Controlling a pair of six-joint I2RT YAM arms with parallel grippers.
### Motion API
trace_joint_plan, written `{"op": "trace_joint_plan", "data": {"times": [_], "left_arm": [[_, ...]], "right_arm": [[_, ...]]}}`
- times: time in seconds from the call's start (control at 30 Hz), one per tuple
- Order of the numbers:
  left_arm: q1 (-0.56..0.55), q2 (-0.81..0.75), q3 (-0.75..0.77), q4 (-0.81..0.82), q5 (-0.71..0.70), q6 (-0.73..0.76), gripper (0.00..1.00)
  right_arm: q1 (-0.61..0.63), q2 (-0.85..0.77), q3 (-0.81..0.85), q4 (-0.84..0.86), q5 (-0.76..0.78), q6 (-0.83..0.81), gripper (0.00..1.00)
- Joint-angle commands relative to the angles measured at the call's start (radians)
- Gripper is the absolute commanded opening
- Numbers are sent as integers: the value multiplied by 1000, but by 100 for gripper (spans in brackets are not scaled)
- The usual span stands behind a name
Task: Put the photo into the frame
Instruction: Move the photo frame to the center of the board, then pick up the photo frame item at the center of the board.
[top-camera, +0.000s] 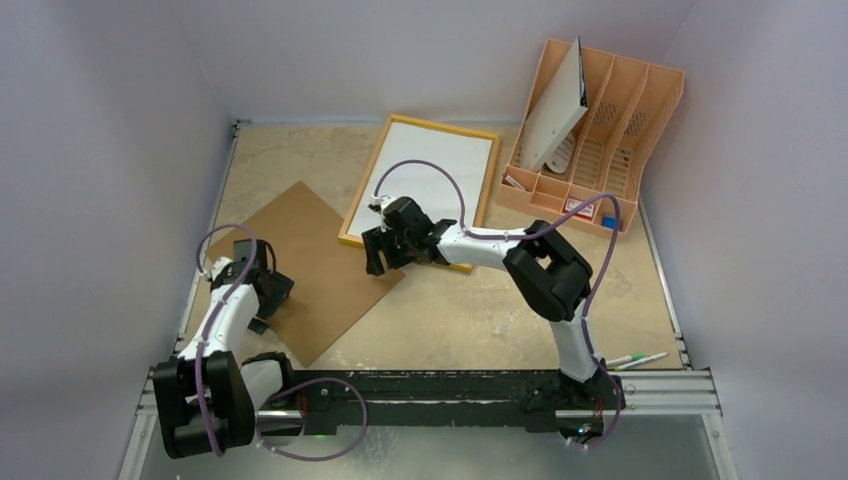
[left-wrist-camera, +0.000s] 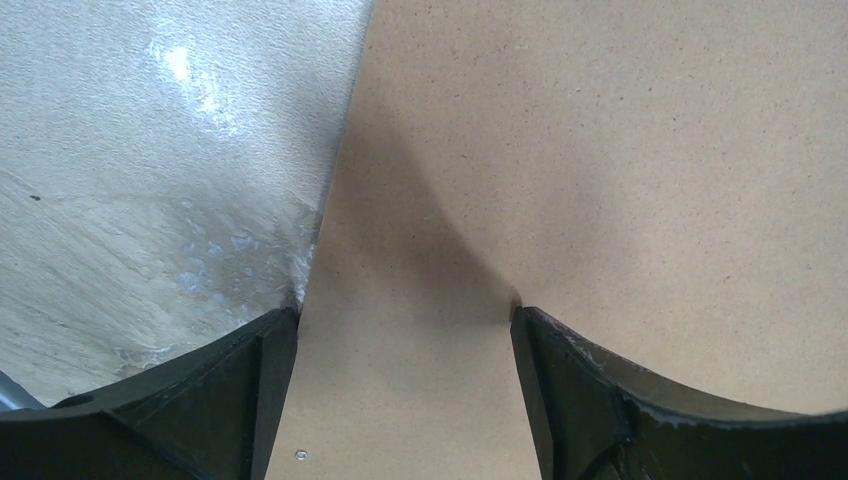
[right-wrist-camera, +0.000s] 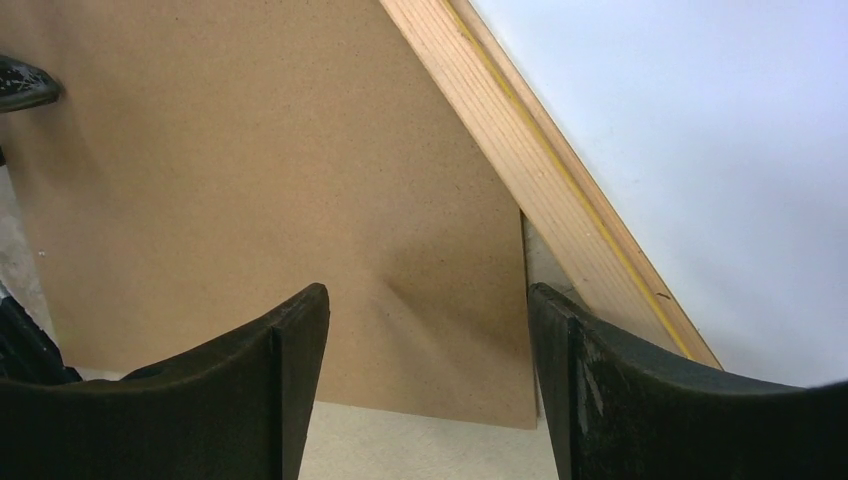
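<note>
The frame (top-camera: 445, 124) lies face down on the far middle of the surface (top-camera: 470, 310), its light wood back up. The white sheet filling it looks to be the photo (top-camera: 425, 170), picture side down, so it would show through the front once the frame is turned over.

The brown backing board (top-camera: 310, 270) lies flat to the near left, its right corner just beside the frame's near-left corner. The right fingers (top-camera: 383, 255) hover over that corner, and the left fingers (top-camera: 268, 290) straddle the board's left edge. Both pairs are spread wide with nothing between them (the wrist views show only bare board in the gaps). Taking opposite sides probably suits lifting so broad and thin a board level, to lay it over the photo.
</note>
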Motion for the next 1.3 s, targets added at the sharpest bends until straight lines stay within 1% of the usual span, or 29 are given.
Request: {"op": "trace_joint_plan", "data": {"times": [0.0, 0.1, 0.23, 0.3, 0.5, 0.57, 0.73, 0.83, 1.1, 1.27], "left_arm": [[-4, -39, 37, 93, 227, -29, 78], [-4, -74, 83, 99, 256, -3, 78], [-4, -73, 139, 125, 368, 41, 75], [-4, -77, 154, 127, 398, 54, 74], [-4, -121, 217, 83, 398, 65, 74], [-4, -129, 238, 72, 403, 69, 74], [-4, -154, 249, 49, 418, 88, 74], [-4, -175, 257, 37, 438, 92, 74], [-4, -208, 325, 15, 514, 51, 74], [-4, -209, 346, -9, 552, 40, 73]], "right_arm": [[35, 103, -27, -38, -190, 19, 74], [35, 105, -17, -39, -215, 11, 73], [34, 104, -9, -50, -222, 7, 72], [33, 105, -11, -56, -223, 9, 72], [18, 100, -26, -51, -267, 12, 71], [18, 93, -29, -45, -299, -6, 71], [17, 88, -37, -3, -474, -58, 71], [17, 89, -42, -2, -537, -62, 70], [18, 98, -47, 24, -566, -52, 69], [17, 106, -35, 4, -561, -60, 69]]}}
